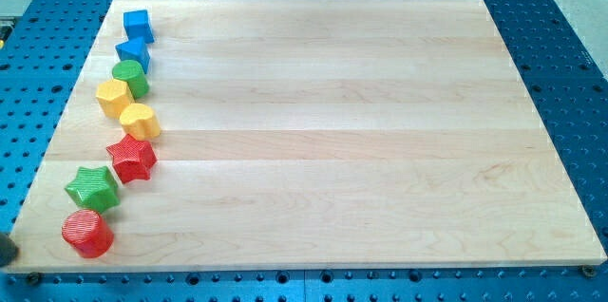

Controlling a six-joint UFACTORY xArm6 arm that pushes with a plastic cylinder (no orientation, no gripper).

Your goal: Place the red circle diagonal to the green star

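The red circle (pixel 87 233) lies near the bottom-left corner of the wooden board (pixel 332 150). It sits just below the green star (pixel 92 188) and almost touches it. A dark rounded shape, which looks like my tip (pixel 6 253), shows at the view's left edge, off the board. It is to the left of the red circle and a little lower, with a gap between them.
A column of blocks runs up the board's left side: a red star (pixel 131 158), a yellow heart (pixel 141 122), a yellow block (pixel 114 99), a green circle (pixel 130 79), a blue block (pixel 133 52) and a blue cube (pixel 139 25). A blue perforated table (pixel 560 17) surrounds the board.
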